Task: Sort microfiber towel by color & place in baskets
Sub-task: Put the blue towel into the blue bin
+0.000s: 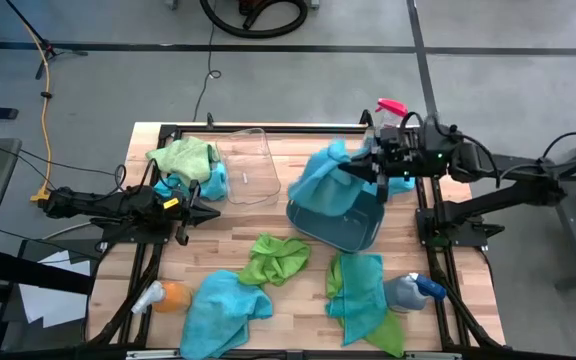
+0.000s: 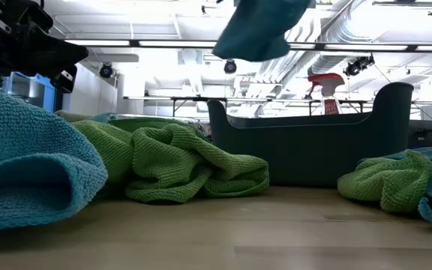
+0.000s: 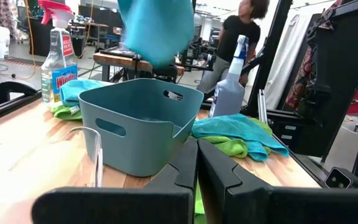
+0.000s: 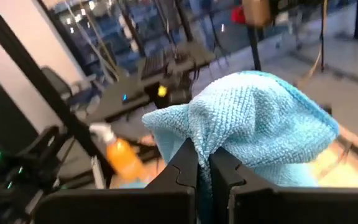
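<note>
My right gripper (image 1: 376,172) is shut on a light blue towel (image 1: 323,172) held in the air above the dark teal basket (image 1: 340,222). In the low view the towel (image 2: 259,26) hangs clear over the basket (image 2: 313,146). The clear basket (image 1: 245,165) stands to the left of the teal one. My left gripper (image 1: 211,213) is shut and holds nothing; it hovers left of the teal basket, which stands in the middle of its wrist view (image 3: 138,124). Loose on the table are a green towel (image 1: 278,258), a blue towel (image 1: 224,305) and a blue-and-green pile (image 1: 360,292). My right gripper pinches a bunched fold of the blue towel (image 4: 213,134) between its two fingers (image 4: 185,165). The towel is lifted clear and hangs below the fingers over the teal basket's far left corner, slack; how many layers it has I cannot tell.
A green towel (image 1: 184,155) lies on another blue one (image 1: 176,186) at the far left corner. Spray bottles stand at the far right (image 1: 389,110), near right (image 1: 414,290) and near left (image 1: 158,297). A person (image 3: 241,31) stands beyond the table.
</note>
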Robot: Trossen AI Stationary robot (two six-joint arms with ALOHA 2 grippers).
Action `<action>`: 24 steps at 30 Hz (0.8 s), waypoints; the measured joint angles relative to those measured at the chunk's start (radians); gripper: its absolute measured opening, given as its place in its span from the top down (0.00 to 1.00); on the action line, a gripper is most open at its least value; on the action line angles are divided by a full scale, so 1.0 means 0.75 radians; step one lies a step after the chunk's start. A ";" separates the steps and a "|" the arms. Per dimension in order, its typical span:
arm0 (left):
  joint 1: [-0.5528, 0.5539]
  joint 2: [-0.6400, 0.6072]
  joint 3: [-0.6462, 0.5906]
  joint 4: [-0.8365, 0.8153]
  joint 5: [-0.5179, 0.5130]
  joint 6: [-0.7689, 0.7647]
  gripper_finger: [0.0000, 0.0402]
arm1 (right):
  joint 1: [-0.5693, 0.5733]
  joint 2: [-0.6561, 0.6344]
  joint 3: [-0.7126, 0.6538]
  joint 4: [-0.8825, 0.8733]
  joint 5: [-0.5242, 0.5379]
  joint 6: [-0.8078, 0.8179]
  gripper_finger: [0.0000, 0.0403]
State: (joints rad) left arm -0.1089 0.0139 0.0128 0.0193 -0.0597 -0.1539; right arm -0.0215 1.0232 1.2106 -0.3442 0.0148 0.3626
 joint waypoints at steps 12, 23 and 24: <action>0.000 0.000 0.000 -0.001 0.000 0.000 1.00 | 0.147 0.126 0.000 -0.284 0.292 0.139 1.00; 0.000 0.000 0.000 0.000 0.000 0.000 1.00 | 0.170 0.379 0.000 -0.658 0.330 0.632 1.00; 0.000 0.000 0.000 0.000 0.000 0.000 1.00 | 0.168 0.397 0.000 -0.710 0.331 0.704 1.00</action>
State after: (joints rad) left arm -0.1089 0.0139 0.0128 0.0192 -0.0597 -0.1539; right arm 0.1047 1.3211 1.2106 -0.8767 0.2630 0.8906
